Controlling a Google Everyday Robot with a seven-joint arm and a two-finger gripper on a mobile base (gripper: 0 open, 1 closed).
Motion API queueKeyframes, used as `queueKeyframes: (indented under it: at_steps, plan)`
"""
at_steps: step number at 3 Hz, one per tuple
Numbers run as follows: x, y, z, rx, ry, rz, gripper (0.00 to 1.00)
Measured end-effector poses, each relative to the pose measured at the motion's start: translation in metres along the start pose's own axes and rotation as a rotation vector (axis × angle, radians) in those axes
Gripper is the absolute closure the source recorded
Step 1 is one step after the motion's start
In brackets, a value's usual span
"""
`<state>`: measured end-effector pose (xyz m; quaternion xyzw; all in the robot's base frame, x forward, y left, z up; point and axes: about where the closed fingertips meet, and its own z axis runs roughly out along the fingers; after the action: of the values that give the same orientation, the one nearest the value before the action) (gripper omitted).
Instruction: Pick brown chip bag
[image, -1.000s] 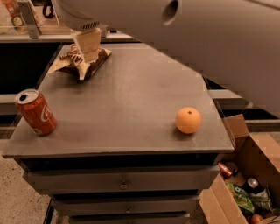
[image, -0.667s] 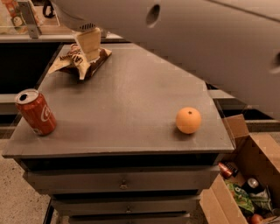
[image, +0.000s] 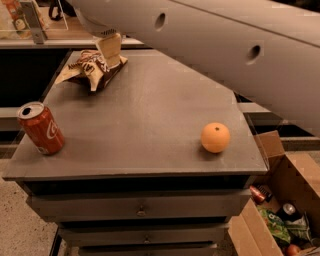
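Observation:
The brown chip bag (image: 86, 70) lies crumpled on the far left corner of the grey table (image: 150, 115), dark brown with tan edges and white lettering. My gripper (image: 111, 49) hangs from the big white arm (image: 215, 45) at the top of the camera view. It appears at the bag's right end, but well above the table. The bag rests on the tabletop.
A red soda can (image: 41, 129) stands at the front left corner. An orange (image: 215, 137) sits near the front right edge. An open cardboard box (image: 280, 210) with cans and packets stands on the floor at the right. Drawers (image: 140, 207) run below the tabletop.
The gripper has shifted slightly right over the bag. The white arm now fills slightly less of the upper right. The bag, can and orange have not moved.

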<state>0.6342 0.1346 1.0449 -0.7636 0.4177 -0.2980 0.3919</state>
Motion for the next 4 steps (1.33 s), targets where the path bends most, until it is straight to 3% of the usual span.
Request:
queueKeyframes:
  at_steps: [1,3,4]
  plan:
    - [0.001,0.005,0.033,-0.018,-0.054,-0.01,0.0]
    - [-0.027,0.02,0.084,-0.052,-0.216,-0.03,0.0]
    - [-0.038,0.028,0.1,-0.054,-0.263,-0.034,0.0]
